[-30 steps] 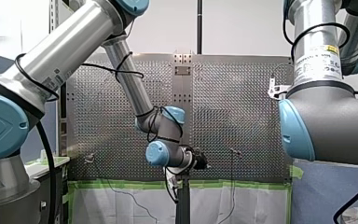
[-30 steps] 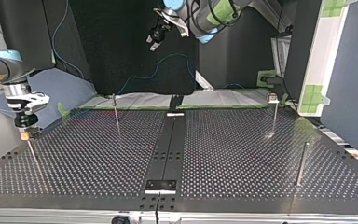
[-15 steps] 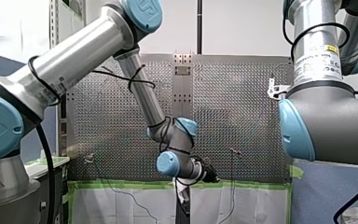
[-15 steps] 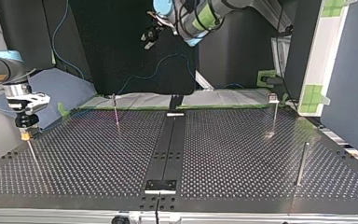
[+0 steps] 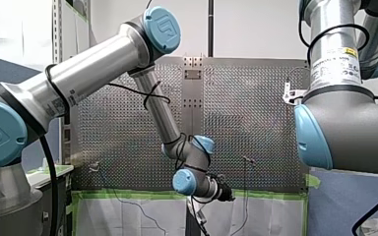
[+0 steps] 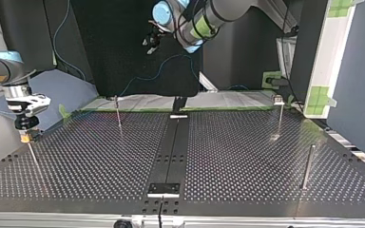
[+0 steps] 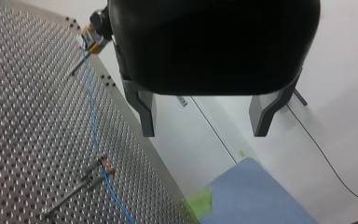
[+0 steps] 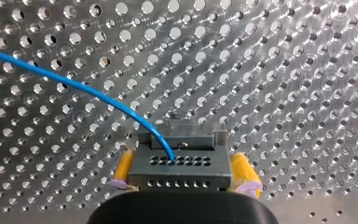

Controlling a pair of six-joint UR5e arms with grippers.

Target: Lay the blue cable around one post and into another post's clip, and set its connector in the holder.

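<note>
Two yellow pads (image 8: 122, 169) of your right claw (image 8: 182, 171) are clamped on the grey connector (image 8: 179, 164); the blue cable (image 8: 98, 95) leaves the connector just ahead of that claw and arcs away over the perforated worktop (image 8: 284, 93); your left claw (image 7: 204, 133) hangs with fingers apart, nothing between them; beneath and beside it the cable passes a thin post (image 7: 74, 193); you cannot tell whether it sits in the clip.

Left end effector (image 7: 204, 133) agape, right (image 8: 184, 185) clenched
</note>
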